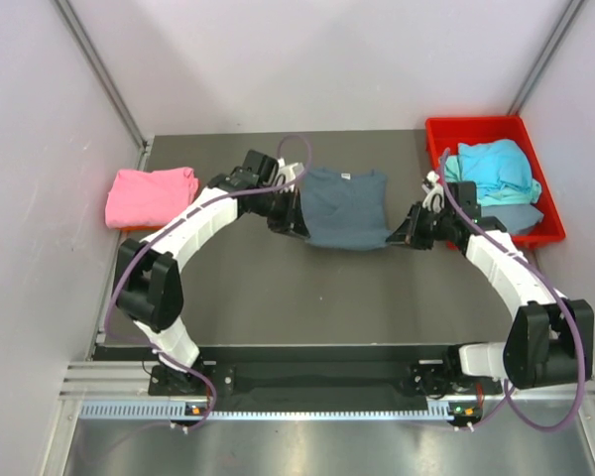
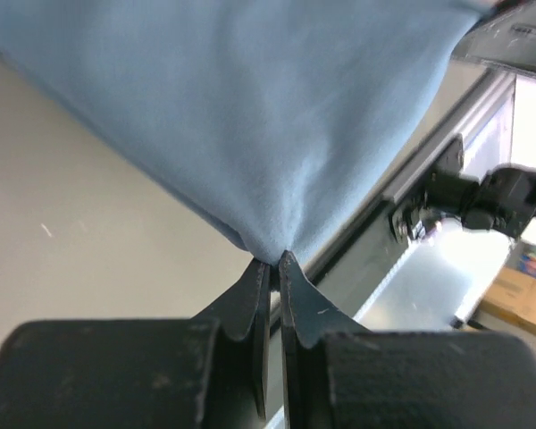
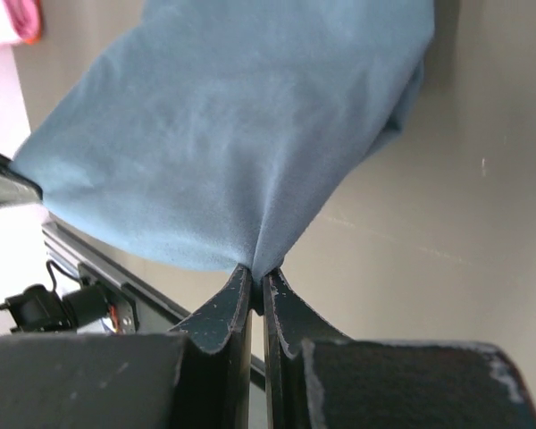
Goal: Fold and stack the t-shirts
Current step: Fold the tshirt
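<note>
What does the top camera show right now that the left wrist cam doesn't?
Top only: the folded pink t-shirt on the left, the red bin holding a turquoise t-shirt, and the right gripper holding the blue-grey t-shirt. Left wrist only: the left gripper shut tight on a pinch of cloth. Both: the blue-grey t-shirt held by the left gripper.

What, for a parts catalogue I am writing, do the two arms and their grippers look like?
Both the left arm and right arm have white links between bulky black joint housings. A thin purple cable loops loosely along each. The left gripper and right gripper have flat black fingers tapering to points, scuffed pale at the edges.
</note>
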